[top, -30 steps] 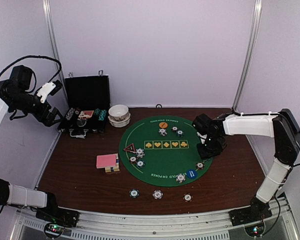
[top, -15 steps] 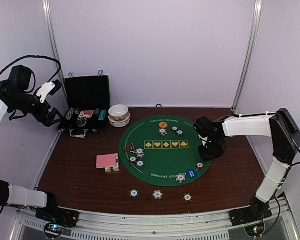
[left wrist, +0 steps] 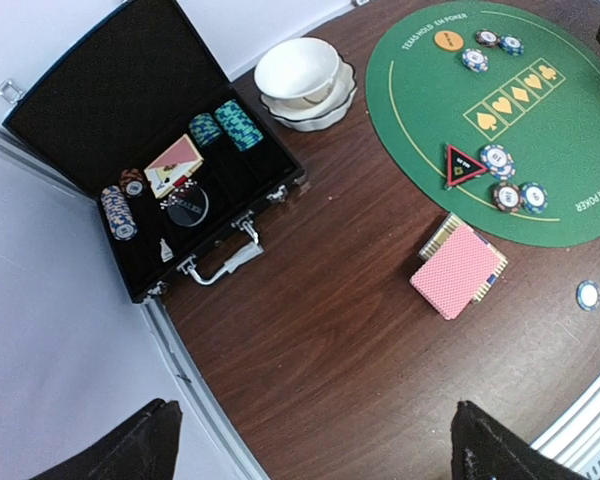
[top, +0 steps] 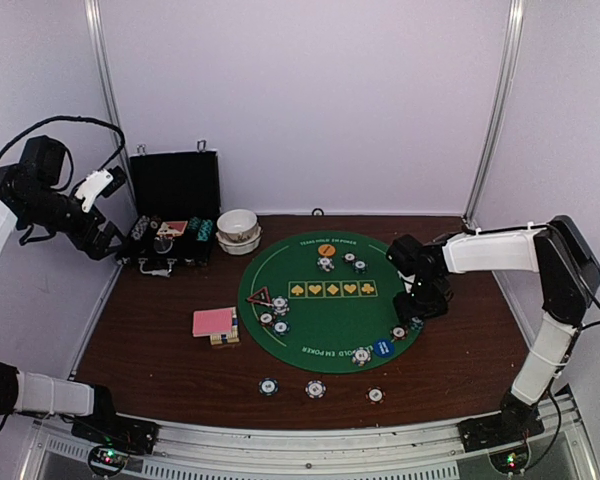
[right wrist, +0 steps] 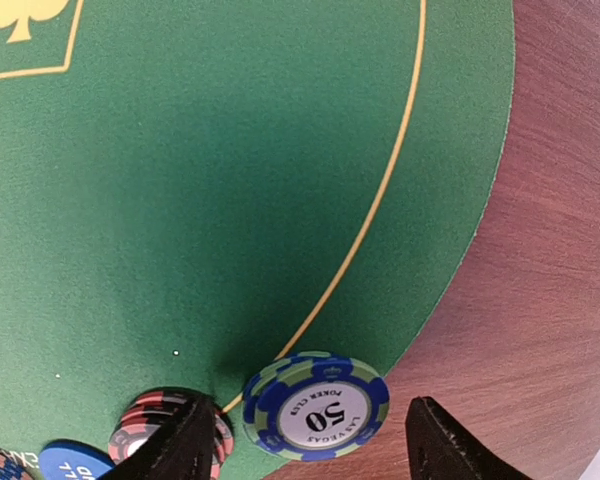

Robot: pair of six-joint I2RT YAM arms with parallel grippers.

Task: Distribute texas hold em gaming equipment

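Right jaws released, low over the right rim of the round green felt mat [right wrist: 230,200]. They sit either side of a blue-and-green striped "50" poker chip [right wrist: 317,405], not touching it. That chip lies on the mat's edge, just beside the bare brown wooden surface [right wrist: 540,200]. A red-striped chip [right wrist: 145,412] next to it is partly hidden by one finger. Left jaws released, empty, high above the surface near the open black case [left wrist: 130,100]. Pink-backed card deck [left wrist: 458,270] sits on wood just off the mat's left rim. Red-triangle marker [left wrist: 465,163] is on the mat beside three chips [left wrist: 497,158]. Three more chips [top: 315,388] lie on wood near the front.
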